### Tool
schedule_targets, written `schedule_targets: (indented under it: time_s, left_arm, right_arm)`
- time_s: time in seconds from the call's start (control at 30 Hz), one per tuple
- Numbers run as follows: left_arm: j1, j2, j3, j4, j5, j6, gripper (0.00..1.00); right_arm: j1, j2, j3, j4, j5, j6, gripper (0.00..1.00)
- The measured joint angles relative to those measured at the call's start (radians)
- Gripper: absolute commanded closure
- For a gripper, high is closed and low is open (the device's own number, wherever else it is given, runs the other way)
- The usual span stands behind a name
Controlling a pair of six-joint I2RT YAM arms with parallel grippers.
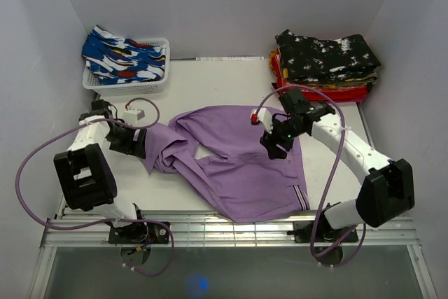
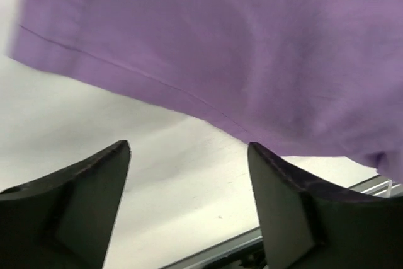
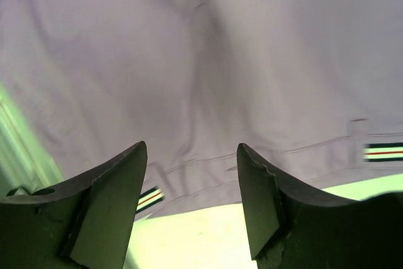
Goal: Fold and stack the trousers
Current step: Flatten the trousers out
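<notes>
Two pincers gape wide, both empty: the left gripper [image 1: 142,147] sits at the 9 o'clock edge of the purple trousers [image 1: 238,169], which lie rumpled at centre, and the right gripper [image 1: 275,147] hovers over their 2 o'clock side. Flattening seems to be in hand; next, each should pinch an edge.

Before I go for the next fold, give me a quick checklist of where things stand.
1. Open, empty left hand: ok.
2. Open, empty right hand: ok.
3. Flat trousers: not ok, bunched by the left hand.
4. Reachable hem: ok, just ahead of the left hand.
5. Reachable waistband: ok, under the right hand.
6. Tidy stack: ok.
</notes>
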Motion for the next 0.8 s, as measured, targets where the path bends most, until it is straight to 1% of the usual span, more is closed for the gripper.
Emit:
schedule_targets:
  time_s: [0.07,0.13,0.27,0.37,0.47,0.57,0.6,0.7,0.73,0.8]
  left_arm:
    - [0.019,-0.011,0.061,-0.026,0.043,0.024,0.07]
    - [0.023,-0.047,0.1,-0.047,0.105,0.056,0.04]
    - [0.016,-0.134,0.115,-0.111,0.217,0.12,0.03]
    - [-0.003,-0.155,0.105,-0.154,0.271,0.167,0.02]
    - [-0.051,-0.16,0.044,-0.129,0.259,0.179,0.02]
    - [-0.1,-0.162,-0.04,-0.066,0.196,0.171,0.04]
    - [-0.112,-0.162,-0.068,-0.036,0.165,0.163,0.06]
    - [-0.126,-0.143,-0.088,0.018,0.101,0.147,0.26]
    - [-0.126,-0.135,-0.088,0.045,0.082,0.141,0.39]
    - [-0.126,-0.126,-0.088,0.085,0.045,0.132,0.5]
  right_arm:
    - [-0.029,0.034,0.06,0.051,-0.009,0.024,0.34]
    - [-0.058,0.077,0.079,0.113,-0.004,0.05,0.34]
    - [-0.087,0.206,0.083,0.222,0.059,0.111,0.34]
    - [-0.093,0.305,0.084,0.278,0.113,0.151,0.34]
    - [-0.103,0.369,0.077,0.312,0.158,0.169,0.34]
    - [-0.116,0.372,0.051,0.331,0.19,0.169,0.34]
    - [-0.122,0.371,0.035,0.345,0.199,0.165,0.34]
    - [-0.14,0.371,-0.02,0.373,0.229,0.145,0.36]
    - [-0.145,0.361,-0.029,0.38,0.237,0.145,0.36]
    - [-0.157,0.347,-0.054,0.397,0.251,0.138,0.36]
